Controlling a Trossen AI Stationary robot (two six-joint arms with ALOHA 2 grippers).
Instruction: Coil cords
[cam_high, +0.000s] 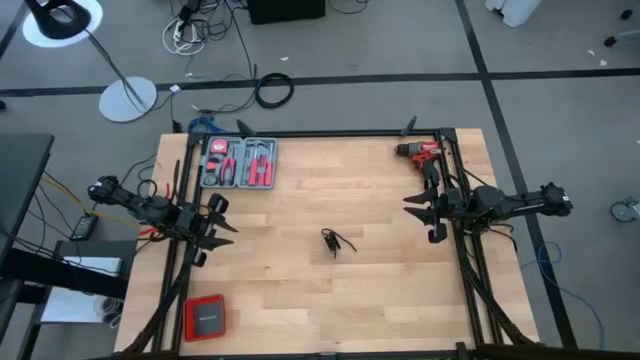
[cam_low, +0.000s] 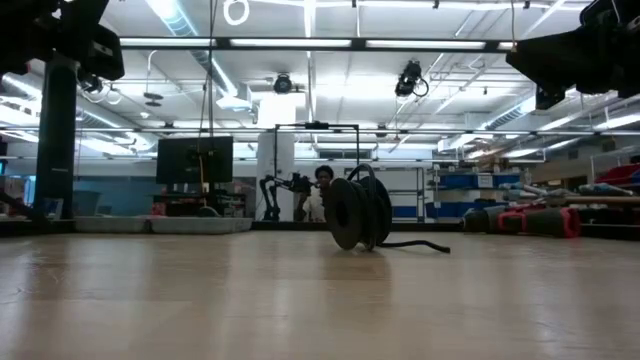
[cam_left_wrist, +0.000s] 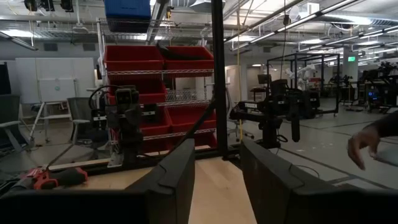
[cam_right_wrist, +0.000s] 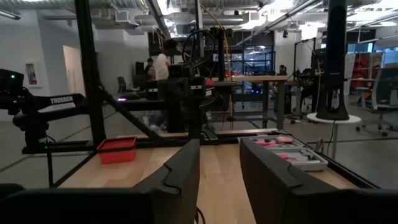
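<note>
- Black against the pale wood, the cord lies near the middle of the table as a small bundle with one end trailing toward 4 o'clock; in the low view it reads as a compact upright loop with a tail flat on the boards.
- I judge it sits centred there so either arm can reach it equally; whether it counts as coiled or is only bunched I cannot tell.
- My left gripper hangs at 9 o'clock of the cord, well apart from it, fingers spread and holding nothing; its wrist view shows bare wood between the two fingers.
- My right gripper sits at about 2 o'clock of the cord, also well apart, fingers parted and empty.
- Both arms are drawn back to the table's sides, which I read as a waiting pose that leaves the cord unobstructed.
- Off the working area: a tool tray at 11 o'clock, the red drill at 1 o'clock beside the right arm, a red case at 7 o'clock.
- A person's hand shows beyond the table edge in the left wrist view.
</note>
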